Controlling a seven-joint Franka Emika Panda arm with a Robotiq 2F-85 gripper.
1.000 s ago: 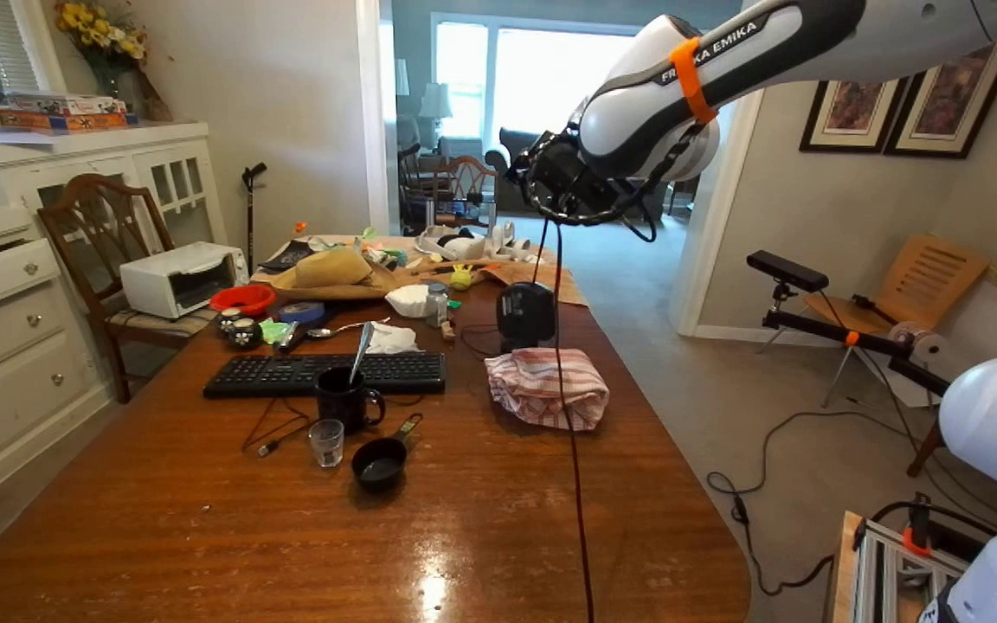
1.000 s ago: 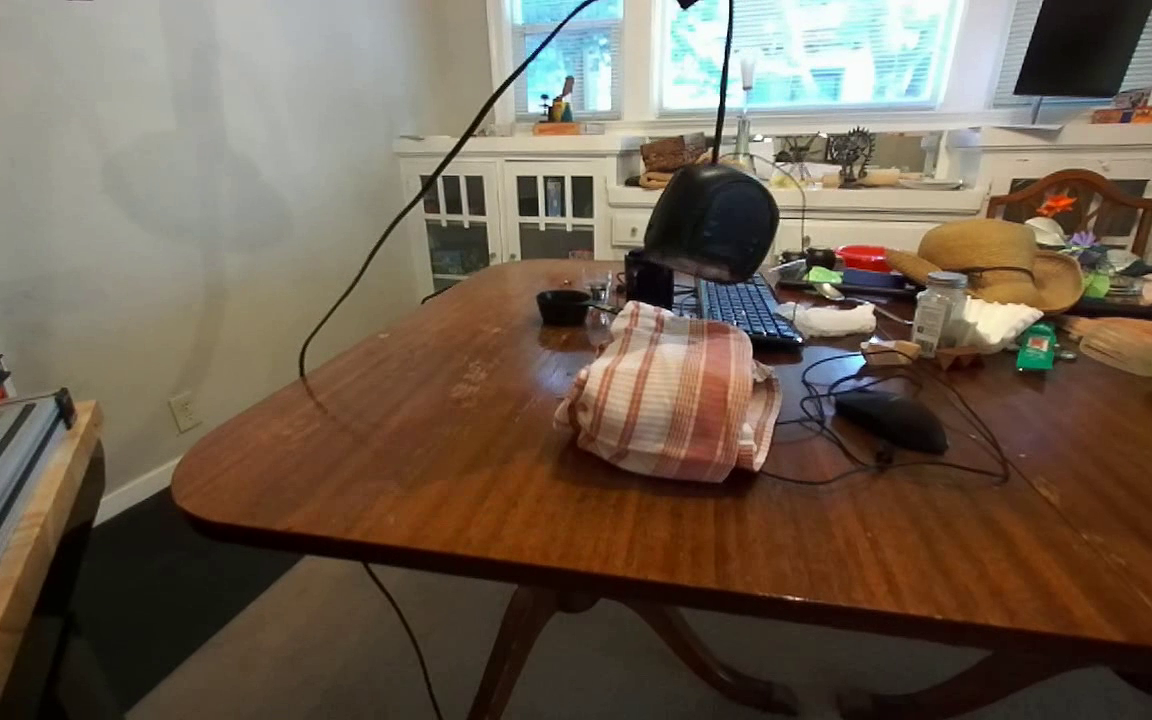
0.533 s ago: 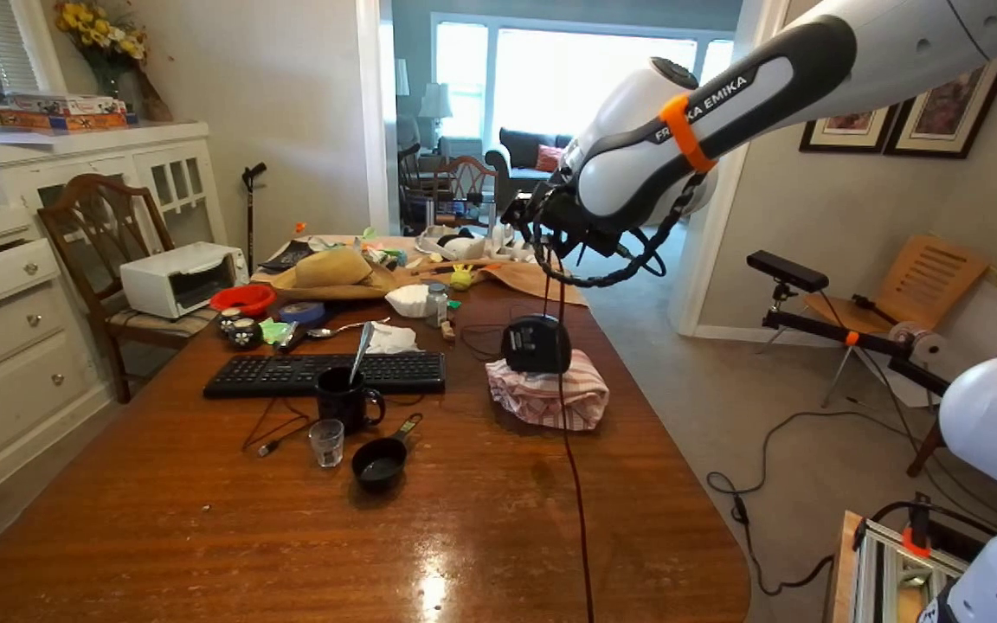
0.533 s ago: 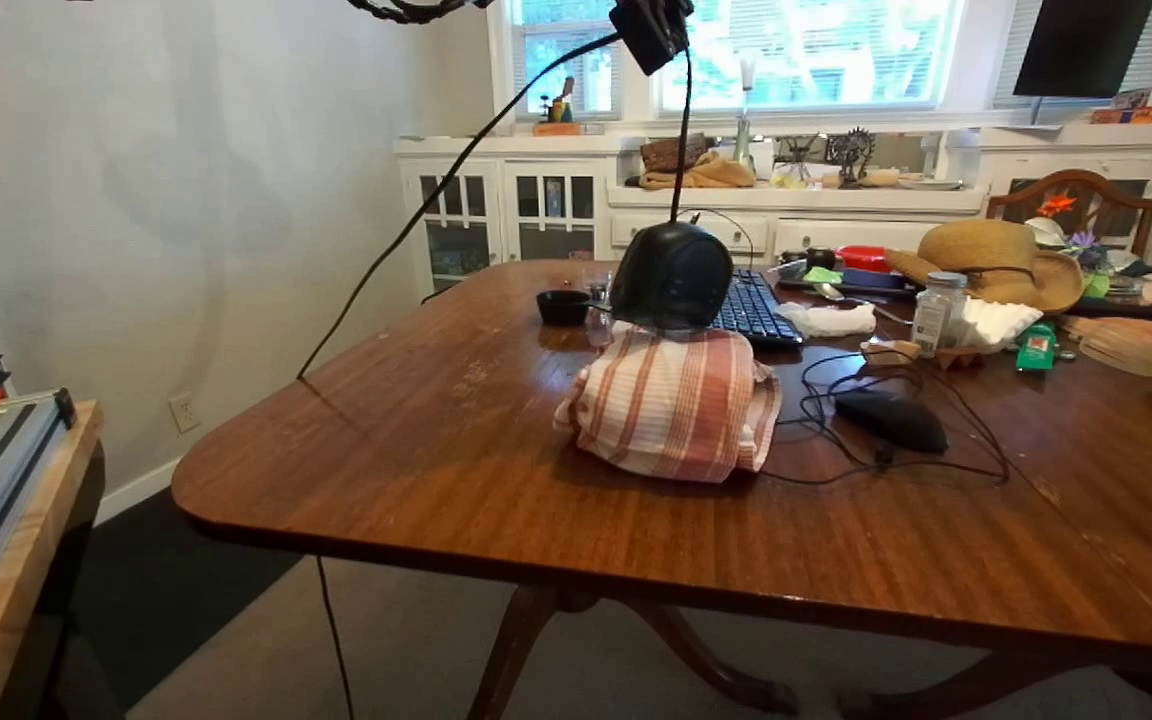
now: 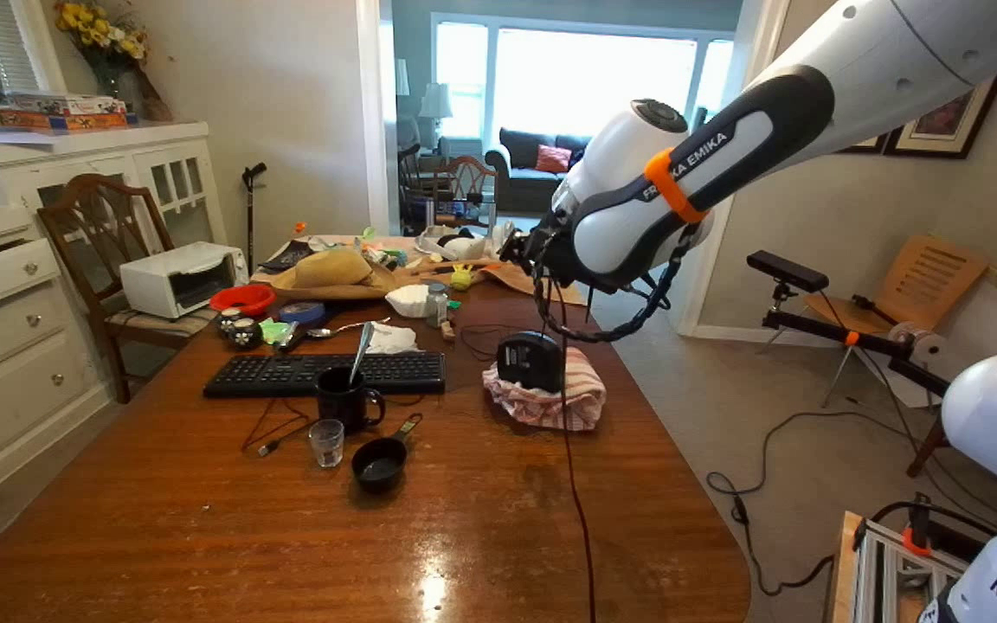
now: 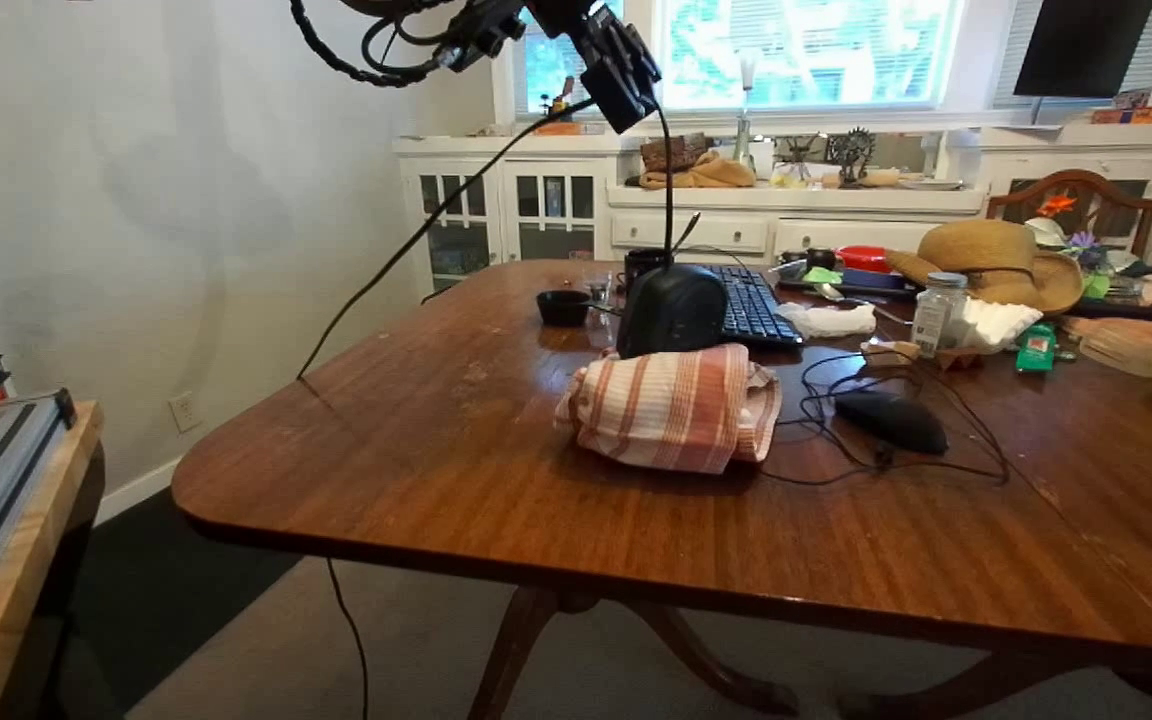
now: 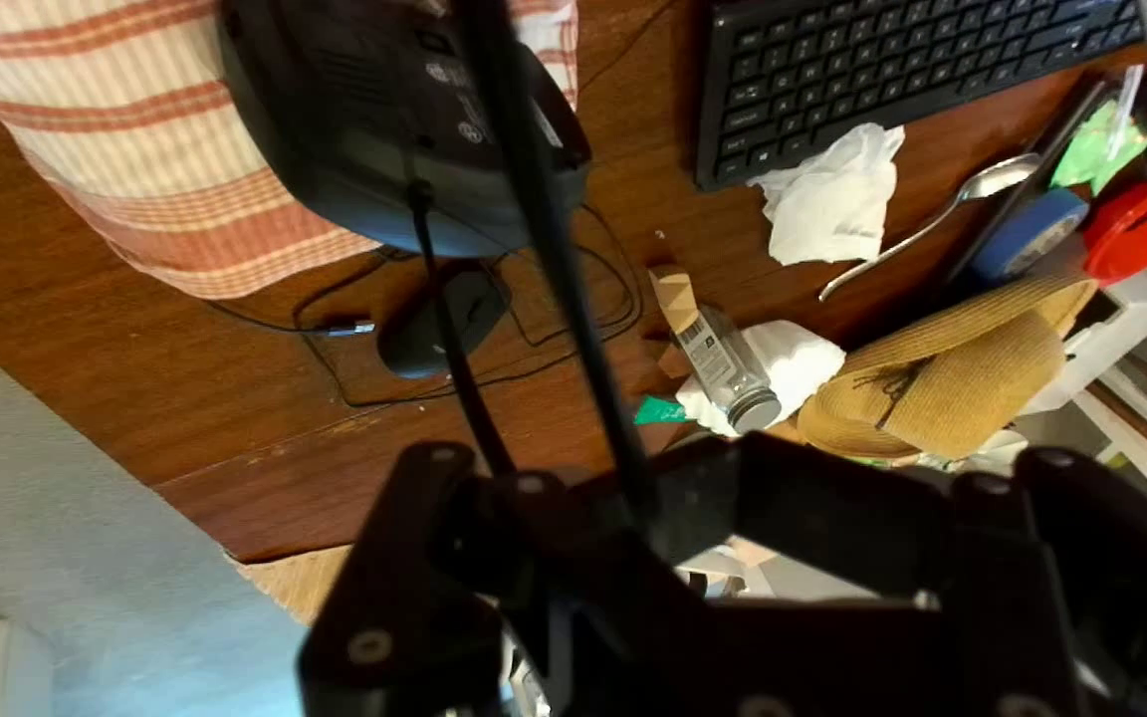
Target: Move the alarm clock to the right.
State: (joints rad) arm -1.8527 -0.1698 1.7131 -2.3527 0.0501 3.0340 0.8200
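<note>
Wrist view and both exterior views: polished brown wooden table with rounded corners. White-and-grey robot arm extends over one long edge. Wide-brimmed tan straw hat lies well along from the rounded corners, nearer the opposite long edge. Flat black plastic keyboard set crosswise, one end close to that opposite edge.

Red-and-cream striped folded cloth: near the arm-side long edge, in from the rounded corner.

Black two-finger gripper: above the cloth, apart from the clock. Fingers brought together on a thin black cord; only hold seen.

Small black rounded-block alarm clock: at the lower end of the cord, overlapping the upper part of the cloth, near the arm-side long edge. Base partly hidden; cannot tell how much of its weight the cloth takes.

Glossy black cup with handle: just beside the keyboard, toward the short end edge. Black round-bowled scoop: nearer the short end edge than the cup. Black computer mouse: near the arm-side long edge, farther from the rounded corner than the cloth. Small clear glass: beside the cup, short-end side. Cord: one strand drops to the clock, another slopes to the short end edge.
</note>
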